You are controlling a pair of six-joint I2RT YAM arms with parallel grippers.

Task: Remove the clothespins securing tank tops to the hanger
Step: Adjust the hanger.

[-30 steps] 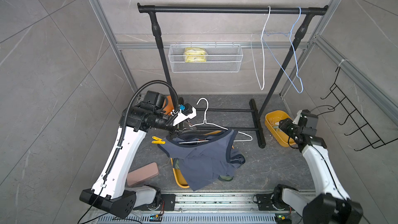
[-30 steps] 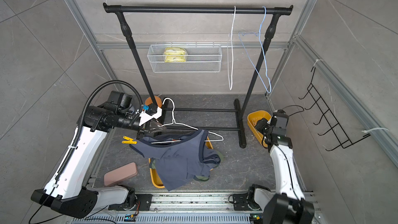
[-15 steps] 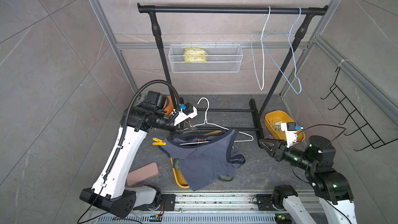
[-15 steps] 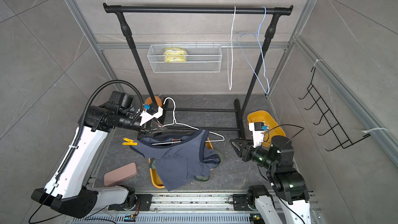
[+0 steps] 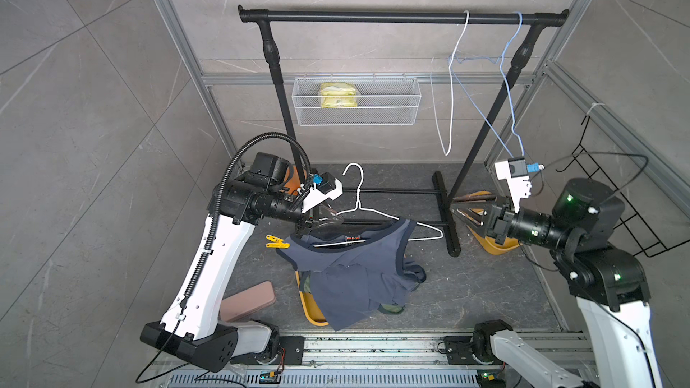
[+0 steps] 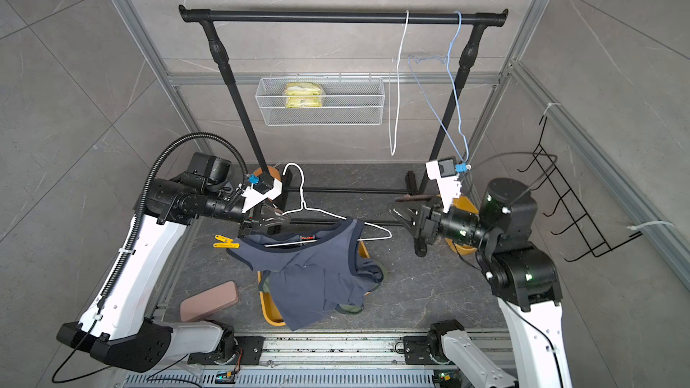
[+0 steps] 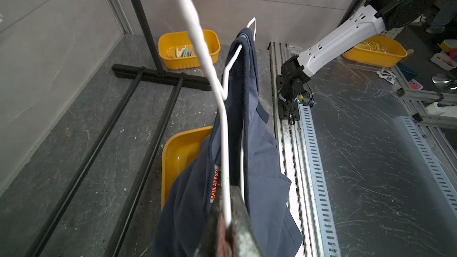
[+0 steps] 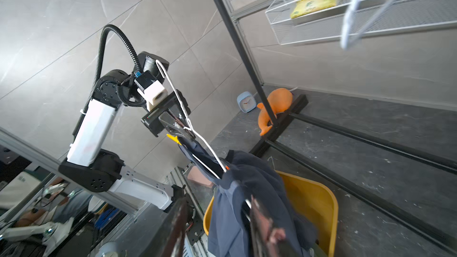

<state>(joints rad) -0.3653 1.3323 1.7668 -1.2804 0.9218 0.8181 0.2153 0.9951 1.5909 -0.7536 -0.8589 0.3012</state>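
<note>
A slate blue tank top (image 5: pixel 354 274) hangs from a white wire hanger (image 5: pixel 377 212) above the floor. My left gripper (image 5: pixel 324 219) is shut on the hanger wire at its left shoulder; the wire runs between the closed jaws of the left gripper (image 7: pixel 230 194). A yellow clothespin (image 5: pixel 277 242) sticks out at the top's left strap, just beside that gripper, also seen as the yellow clothespin (image 8: pixel 174 139). My right gripper (image 5: pixel 461 206) is open and empty, pointing at the hanger's right end, a short gap away. Several clothespins (image 7: pixel 183 51) lie in a yellow bin (image 7: pixel 210 53).
A yellow tray (image 5: pixel 310 315) with an olive top (image 5: pixel 390 308) lies under the hanging top. The black rack's foot (image 5: pixel 446 214) stands between gripper and hanger. The rail carries a white hanger (image 5: pixel 450 106) and a blue hanger (image 5: pixel 509 98). A brown pad (image 5: pixel 248 300) lies left.
My right arm has come up from the yellow bin and swung toward the hanger's right end, its jaws opening wider. The left gripper and hanger stayed put.
</note>
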